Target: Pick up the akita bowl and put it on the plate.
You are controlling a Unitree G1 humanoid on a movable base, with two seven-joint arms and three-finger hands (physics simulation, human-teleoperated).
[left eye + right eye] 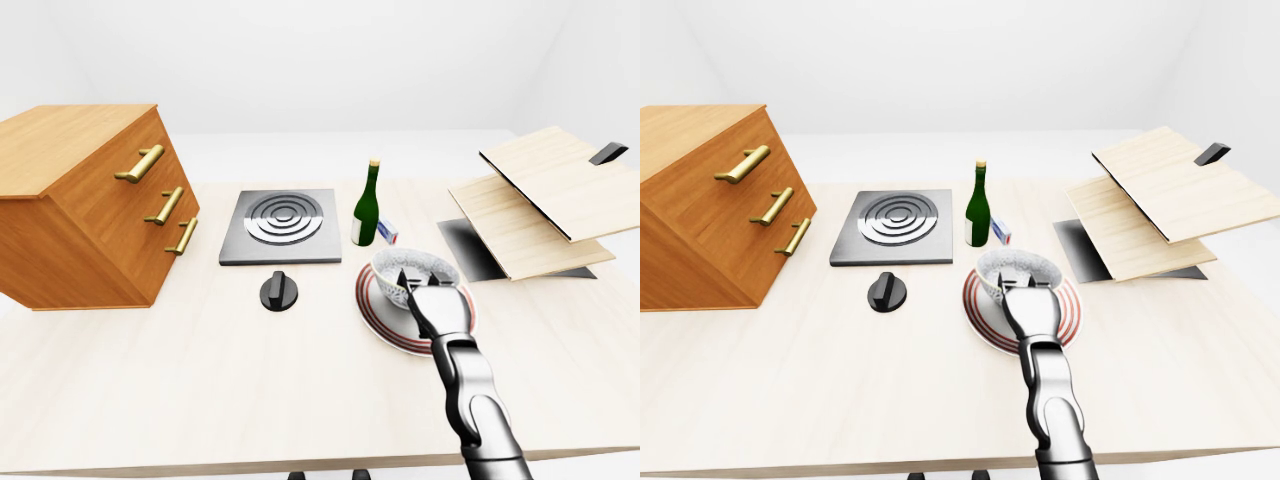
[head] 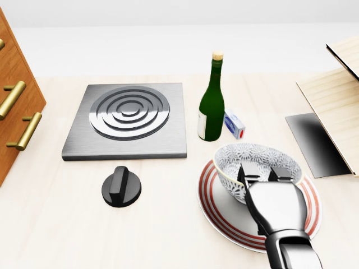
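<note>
The akita bowl (image 2: 259, 158), white with a fine dark pattern, rests on the red-striped plate (image 2: 223, 216) at the lower right of the head view. My right hand (image 2: 261, 174) reaches up from the bottom edge, and its dark fingertips (image 2: 245, 171) hook over the bowl's near rim into its inside. The fingers seem closed on that rim; the thumb side is hidden under the hand. The bowl sits toward the plate's upper half. My left hand shows in no view.
A green wine bottle (image 2: 212, 101) and a small blue-and-white box (image 2: 234, 124) stand just above the plate. Left of them are a grey stove plate (image 2: 129, 120) and a black knob (image 2: 120, 188). A wooden drawer cabinet (image 1: 90, 205) stands far left, tilted wooden boards (image 1: 540, 200) far right.
</note>
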